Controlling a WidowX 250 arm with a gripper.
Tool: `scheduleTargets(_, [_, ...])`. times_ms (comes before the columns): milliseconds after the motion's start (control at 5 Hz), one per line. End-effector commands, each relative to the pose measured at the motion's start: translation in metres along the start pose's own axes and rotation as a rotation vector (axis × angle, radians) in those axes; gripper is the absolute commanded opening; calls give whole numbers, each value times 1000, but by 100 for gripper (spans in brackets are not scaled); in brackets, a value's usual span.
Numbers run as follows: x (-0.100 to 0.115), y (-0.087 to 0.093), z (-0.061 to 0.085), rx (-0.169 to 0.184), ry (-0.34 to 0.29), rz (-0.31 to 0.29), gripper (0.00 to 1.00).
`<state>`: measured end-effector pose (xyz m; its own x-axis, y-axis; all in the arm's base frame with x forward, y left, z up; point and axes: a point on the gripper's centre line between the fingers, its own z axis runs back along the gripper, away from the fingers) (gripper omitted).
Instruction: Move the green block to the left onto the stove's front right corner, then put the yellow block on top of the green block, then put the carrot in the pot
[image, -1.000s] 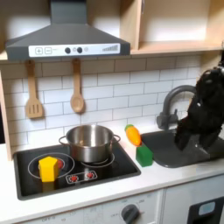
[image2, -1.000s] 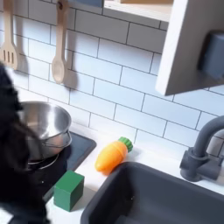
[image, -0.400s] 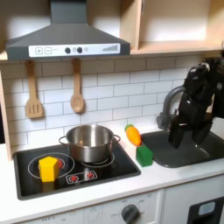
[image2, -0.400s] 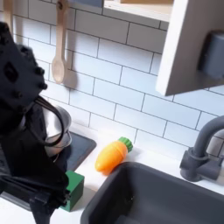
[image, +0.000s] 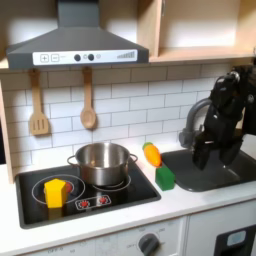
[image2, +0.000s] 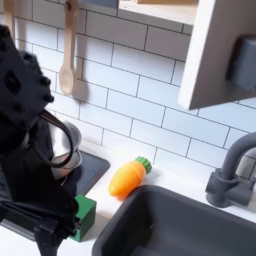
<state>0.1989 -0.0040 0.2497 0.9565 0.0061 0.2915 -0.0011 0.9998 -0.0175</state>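
Observation:
The green block (image: 164, 178) lies on the white counter between the stove (image: 30, 205) and the sink, just in front of the orange carrot (image: 152, 154). On the stove's front left burner stands the yellow block (image: 56, 192). The steel pot (image: 103, 163) sits on the back right burner. My gripper (image: 216, 160) hangs over the sink, to the right of the green block in the first exterior view, fingers pointing down, open and holding nothing. In the second exterior view my black arm (image2: 25, 150) hides part of the green block (image2: 84, 214) and the pot (image2: 64, 140); the carrot (image2: 130, 176) lies in full sight.
A dark sink basin (image: 215, 175) with a grey faucet (image: 198, 112) lies under the gripper. Two wooden utensils (image: 88, 105) hang on the tiled wall behind the stove. A range hood (image: 75, 45) and a shelf overhang the counter.
Since a second ago my arm has shifted left in the first exterior view, toward the green block, and come further into the second exterior view. The blocks, carrot and pot have stayed put.

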Motion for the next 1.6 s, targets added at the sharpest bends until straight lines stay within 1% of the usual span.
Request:
scheduleTargets(0, [0, 4, -1, 11, 7, 16, 100])
scheduleTargets(200, [5, 6, -6, 11, 12, 24, 100])
scheduleTargets(400, [15, 12, -16, 22, 10, 53, 100])
scheduleTargets(600, [21, 12, -22, 18, 13, 59, 100])
scheduleTargets(1000, [31, 14, -35, 20, 29, 56, 100])
scheduleTargets(1200, [36, 18, -44, 25, 39, 59, 100])
scheduleTargets(1400, [43, 22, -52, 32, 36, 69, 100])
